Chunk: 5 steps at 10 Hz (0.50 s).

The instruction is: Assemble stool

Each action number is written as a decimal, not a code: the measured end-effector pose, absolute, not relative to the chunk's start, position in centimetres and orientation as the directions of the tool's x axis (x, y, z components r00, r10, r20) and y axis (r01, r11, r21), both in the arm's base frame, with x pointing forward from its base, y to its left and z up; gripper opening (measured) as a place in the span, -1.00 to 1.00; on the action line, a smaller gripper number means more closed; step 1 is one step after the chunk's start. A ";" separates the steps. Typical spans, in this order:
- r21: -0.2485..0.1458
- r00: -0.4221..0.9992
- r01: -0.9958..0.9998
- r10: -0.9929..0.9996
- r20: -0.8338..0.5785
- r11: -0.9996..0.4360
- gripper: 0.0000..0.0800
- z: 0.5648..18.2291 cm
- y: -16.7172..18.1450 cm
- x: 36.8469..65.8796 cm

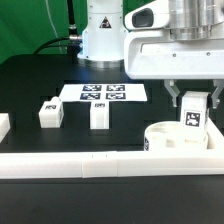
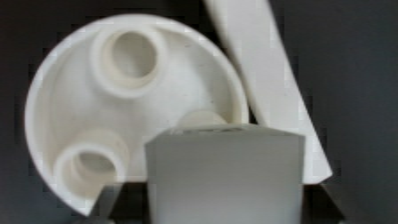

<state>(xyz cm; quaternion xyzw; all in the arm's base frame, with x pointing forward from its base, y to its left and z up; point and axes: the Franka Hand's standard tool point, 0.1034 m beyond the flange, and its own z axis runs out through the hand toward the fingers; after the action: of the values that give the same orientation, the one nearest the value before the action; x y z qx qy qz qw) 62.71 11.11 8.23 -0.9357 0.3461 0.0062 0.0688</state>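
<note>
The pincer (image 1: 193, 104) pinches one leg (image 1: 192, 120) upright right at the seat (image 1: 160, 146), probably to line it up with a socket (image 2: 125, 55), while a second leg (image 1: 98, 114) and a third leg (image 1: 50, 112) wait on the surface (image 1: 30, 75), well apart from the seat on the exterior view's left.

A first leg (image 1: 50, 113) stood to the exterior view's left of a second leg (image 1: 98, 116), both before the marker board (image 1: 103, 93) — the seat (image 1: 165, 147) lay at that view's right, a third leg (image 1: 193, 118) over it.
</note>
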 end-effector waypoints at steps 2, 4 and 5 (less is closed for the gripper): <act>-0.128 0.608 -0.793 -0.787 -0.106 -0.595 -0.16 8.2 11.3 62.7; -0.120 0.494 -0.868 -0.859 -0.131 -0.481 -0.16 8.2 11.5 62.8; -0.117 0.469 -0.882 -0.873 -0.136 -0.456 -0.16 8.2 11.6 62.7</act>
<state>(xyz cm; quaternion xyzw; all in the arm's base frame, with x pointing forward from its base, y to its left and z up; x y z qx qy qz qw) 62.74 11.60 8.21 -0.8527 0.5146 0.0283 0.0854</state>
